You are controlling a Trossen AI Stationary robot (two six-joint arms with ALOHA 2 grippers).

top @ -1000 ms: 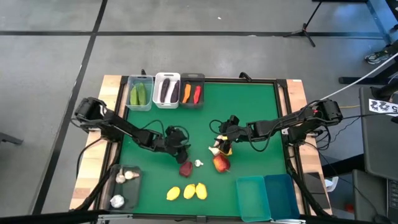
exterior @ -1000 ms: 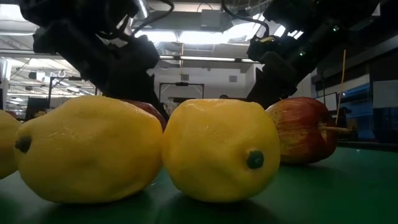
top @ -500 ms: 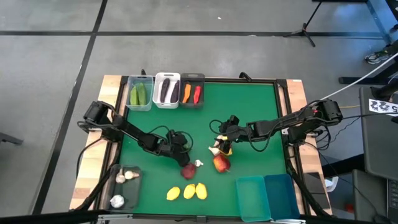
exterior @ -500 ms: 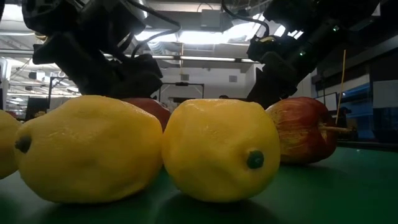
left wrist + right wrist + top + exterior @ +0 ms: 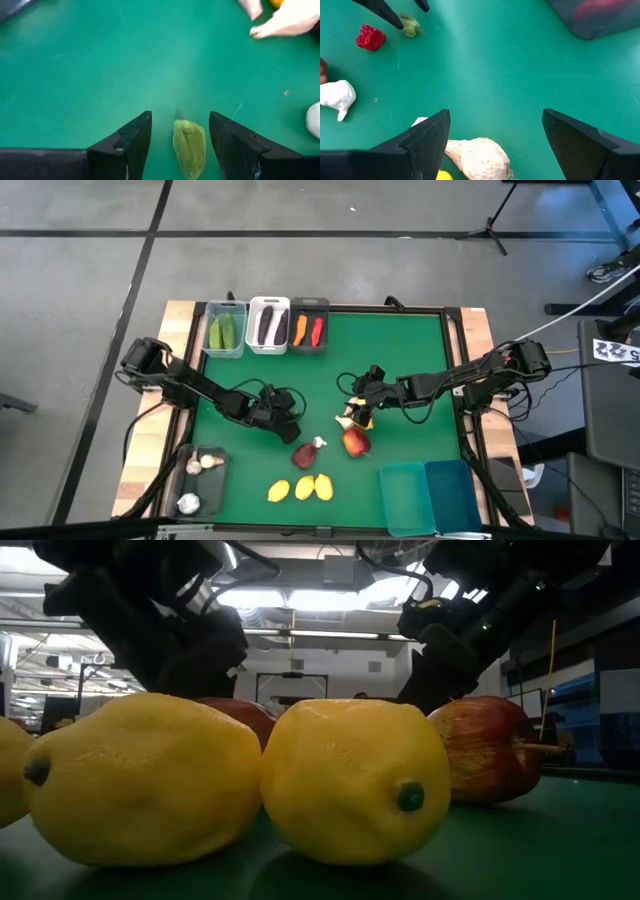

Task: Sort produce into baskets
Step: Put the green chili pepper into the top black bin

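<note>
My left gripper (image 5: 284, 416) (image 5: 180, 114) is open and low over the mat, its fingers on either side of a small green piece (image 5: 189, 148) without touching it. That piece (image 5: 409, 26) lies by a small red piece (image 5: 370, 37). My right gripper (image 5: 354, 416) (image 5: 496, 112) is open over a pale garlic bulb (image 5: 480, 156). A dark red fruit (image 5: 304, 455), a small garlic (image 5: 320, 443), a red apple (image 5: 355, 443) and three lemons (image 5: 303, 488) lie on the mat.
At the far edge stand a clear bin with cucumbers (image 5: 225, 331), a white bin with eggplants (image 5: 268, 326) and a dark bin with carrot and chili (image 5: 308, 328). A dark bin with garlic (image 5: 200, 480) sits near left; two teal bins (image 5: 428, 496) near right.
My left gripper has shifted a little toward the table's near right and come back, staying low. The dark red fruit now lies slightly farther toward the near right, clear of the gripper. My right arm has kept still.
</note>
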